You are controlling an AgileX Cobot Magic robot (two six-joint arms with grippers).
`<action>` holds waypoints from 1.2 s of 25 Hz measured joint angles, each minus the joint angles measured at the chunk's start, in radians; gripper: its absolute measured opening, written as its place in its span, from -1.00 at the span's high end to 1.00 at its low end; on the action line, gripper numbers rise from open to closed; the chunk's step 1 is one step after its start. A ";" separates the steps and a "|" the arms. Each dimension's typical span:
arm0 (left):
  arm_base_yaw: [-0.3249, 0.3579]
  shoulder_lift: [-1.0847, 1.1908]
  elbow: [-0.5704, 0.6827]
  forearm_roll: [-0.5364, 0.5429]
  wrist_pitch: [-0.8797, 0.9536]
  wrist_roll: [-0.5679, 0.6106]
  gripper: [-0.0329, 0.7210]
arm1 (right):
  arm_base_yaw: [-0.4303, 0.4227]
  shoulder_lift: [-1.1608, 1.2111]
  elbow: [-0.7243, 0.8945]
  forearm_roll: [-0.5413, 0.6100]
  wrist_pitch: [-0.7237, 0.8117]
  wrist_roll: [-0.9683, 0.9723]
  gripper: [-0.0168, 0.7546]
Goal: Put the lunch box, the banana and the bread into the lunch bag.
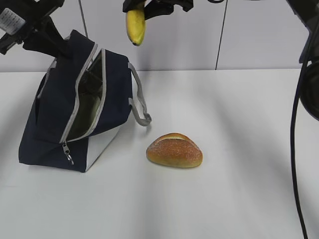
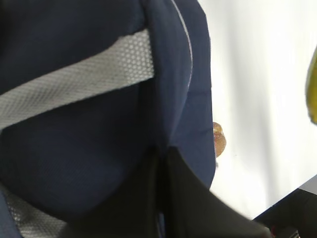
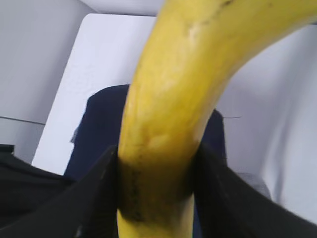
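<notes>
The navy lunch bag (image 1: 55, 124) stands at the left, its zipper open and its mouth gaping to the right. My left gripper (image 1: 52, 37) is shut on the bag's top fabric (image 2: 99, 139) and holds it up; its dark fingers (image 2: 198, 203) pinch the cloth. My right gripper (image 1: 149, 6) is shut on the yellow banana (image 1: 135, 26), which hangs in the air just right of and above the bag's mouth. In the right wrist view the banana (image 3: 168, 99) fills the space between the fingers, with the bag (image 3: 104, 119) below it. The bread (image 1: 174, 150) lies on the table right of the bag. The lunch box is hidden.
The grey handle (image 1: 141, 107) hangs off the bag's right side toward the bread. The white table (image 1: 239, 149) stretches to the right. A black cable (image 1: 295, 149) hangs down the right edge. A white wall stands behind.
</notes>
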 joint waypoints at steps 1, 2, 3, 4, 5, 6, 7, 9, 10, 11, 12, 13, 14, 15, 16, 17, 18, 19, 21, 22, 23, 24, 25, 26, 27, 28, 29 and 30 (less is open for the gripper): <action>0.000 0.000 0.000 -0.002 0.000 0.000 0.91 | 0.008 0.000 0.000 0.010 0.000 -0.001 0.13; 0.000 0.000 0.000 -0.004 0.000 0.000 0.91 | 0.017 -0.002 0.000 0.014 0.000 -0.005 0.13; 0.000 0.000 0.000 -0.005 0.000 0.000 0.91 | 0.027 -0.006 0.000 0.014 0.000 -0.010 0.13; 0.000 0.000 0.000 -0.006 0.000 0.000 0.91 | 0.039 -0.008 0.000 0.016 0.000 -0.013 0.13; 0.000 0.000 0.000 -0.006 0.000 0.000 0.91 | 0.051 -0.010 0.000 0.018 0.000 -0.021 0.13; 0.001 0.000 0.000 -0.007 0.000 0.000 0.91 | 0.061 -0.012 0.000 0.019 0.000 -0.025 0.13; 0.001 0.000 0.000 -0.007 0.000 0.000 0.91 | 0.072 -0.012 0.000 0.019 0.000 -0.029 0.13; 0.002 0.000 0.000 -0.007 0.000 0.000 0.91 | 0.094 -0.014 0.011 0.007 0.000 -0.035 0.13; 0.008 0.000 0.000 -0.007 0.000 0.000 0.91 | 0.101 -0.014 0.024 0.000 0.000 -0.039 0.13; 0.013 0.000 0.000 -0.010 0.000 0.000 0.91 | 0.108 -0.014 0.042 -0.004 0.000 -0.043 0.13; 0.019 0.000 0.000 -0.013 0.000 0.000 0.91 | 0.110 -0.016 0.065 -0.007 0.000 -0.045 0.13; 0.027 0.000 0.000 -0.016 0.000 0.000 0.91 | 0.114 -0.024 0.090 -0.011 0.000 -0.047 0.13; 0.035 0.000 0.000 -0.022 0.000 0.000 0.91 | 0.116 -0.034 0.125 -0.013 0.000 -0.047 0.13; 0.040 0.000 0.000 -0.023 0.000 0.000 0.91 | 0.119 -0.046 0.163 -0.013 0.000 -0.052 0.13; 0.045 0.000 0.000 -0.024 0.000 0.000 0.91 | 0.121 -0.062 0.197 -0.013 0.000 -0.059 0.13; 0.047 0.000 0.000 -0.025 0.000 0.000 0.91 | 0.124 -0.078 0.237 -0.015 0.000 -0.068 0.13; 0.048 0.000 0.000 -0.025 0.000 0.000 0.91 | 0.125 -0.090 0.271 -0.015 0.000 -0.078 0.13; 0.048 0.000 0.000 -0.027 0.000 0.000 0.91 | 0.130 -0.097 0.298 -0.009 0.000 -0.090 0.13; 0.048 0.000 0.000 -0.031 0.000 0.000 0.91 | 0.139 -0.102 0.334 0.013 -0.002 -0.112 0.13; 0.048 0.000 0.000 -0.031 0.000 0.000 0.91 | 0.147 -0.102 0.351 0.024 -0.004 -0.126 0.13; 0.048 0.000 0.000 -0.031 0.000 0.000 0.91 | 0.156 -0.102 0.363 0.030 -0.004 -0.144 0.13; 0.048 0.000 0.000 -0.031 0.000 0.000 0.91 | 0.167 -0.102 0.374 0.032 -0.005 -0.153 0.13; 0.048 0.000 0.000 -0.031 0.000 0.000 0.91 | 0.180 -0.102 0.384 0.035 -0.006 -0.161 0.13; 0.048 0.000 0.000 -0.031 0.000 0.000 0.91 | 0.193 -0.102 0.390 0.037 -0.008 -0.168 0.13; 0.048 0.000 0.000 -0.031 0.000 0.000 0.91 | 0.203 -0.099 0.392 0.041 -0.008 -0.177 0.13; 0.048 0.000 0.000 -0.031 0.000 0.000 0.91 | 0.210 -0.093 0.392 0.048 -0.008 -0.179 0.13; 0.048 0.000 0.000 -0.031 0.000 0.000 0.91 | 0.215 -0.088 0.392 0.055 -0.010 -0.183 0.13; 0.048 0.000 0.000 -0.031 0.000 0.000 0.91 | 0.219 -0.074 0.392 0.059 -0.012 -0.186 0.13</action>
